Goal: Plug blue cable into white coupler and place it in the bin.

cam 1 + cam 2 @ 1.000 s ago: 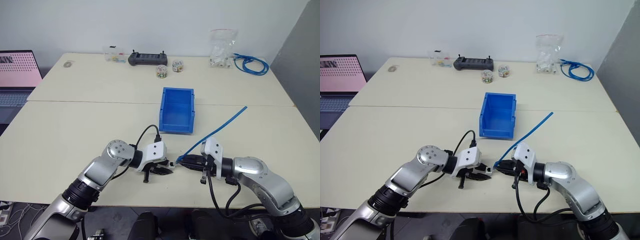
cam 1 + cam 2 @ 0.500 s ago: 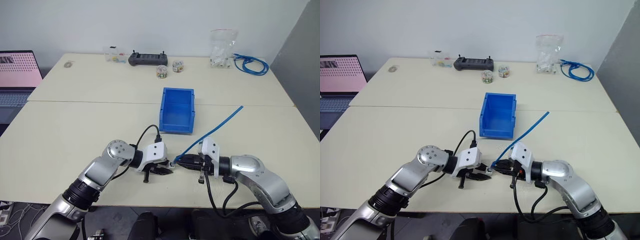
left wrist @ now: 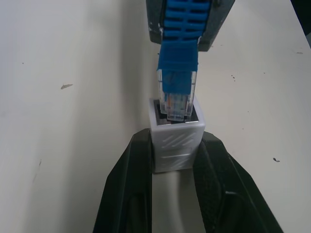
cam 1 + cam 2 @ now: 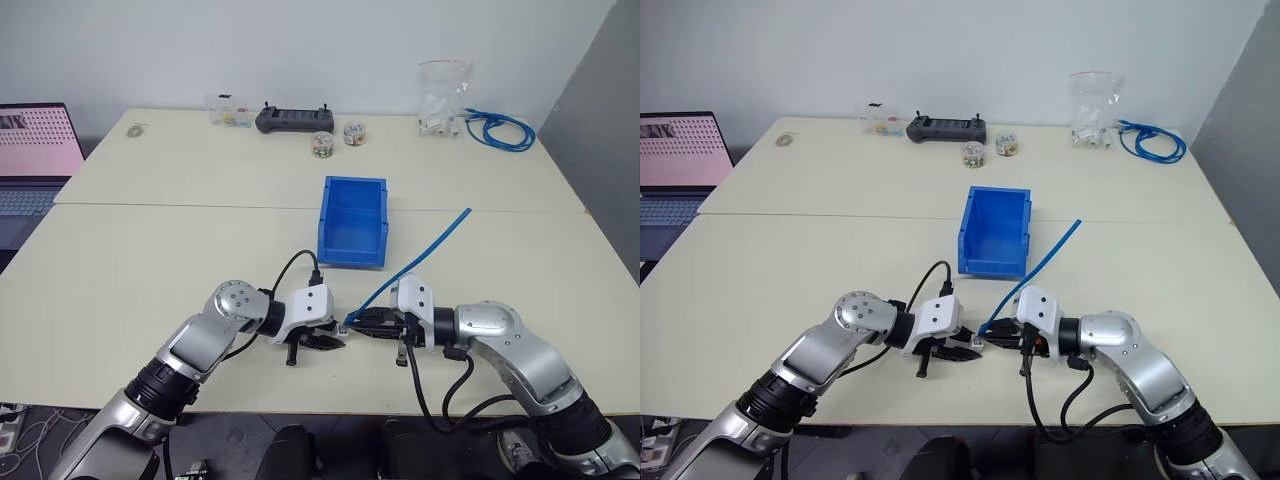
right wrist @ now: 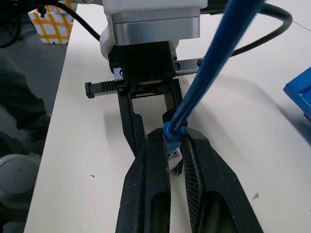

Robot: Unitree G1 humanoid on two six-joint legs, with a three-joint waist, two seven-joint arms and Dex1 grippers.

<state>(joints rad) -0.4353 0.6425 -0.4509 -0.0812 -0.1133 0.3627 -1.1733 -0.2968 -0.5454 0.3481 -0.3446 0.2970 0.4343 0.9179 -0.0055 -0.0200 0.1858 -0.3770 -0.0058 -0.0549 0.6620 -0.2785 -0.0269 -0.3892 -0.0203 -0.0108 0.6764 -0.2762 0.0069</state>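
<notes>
Near the front edge of the table point(image 4: 120, 260), a little right of its middle, the two grippers met nose to nose. On the left, the left gripper point(image 3: 176, 160) had its fingers drawn in tight on the white coupler point(image 3: 176, 143), the dark socket face turned toward the other arm. Straight across from it, the right gripper point(image 5: 174, 145) was clamped on the blue cable point(image 4: 420, 262) just behind the clear plug point(image 3: 177, 99). Plug and socket lay on one line, and the plug's tip sat just inside the socket mouth; I judged it not yet pushed home, so the next push would have to run along that same line. The cable's free length rose up and away toward the table's right side. The bin point(image 4: 352, 219) stood beyond the grippers, toward the middle of the table, apart from both.

Compared with a second earlier, the right gripper had closed the small gap to the left, and the cable's far end had swung closer to the bin.
</notes>
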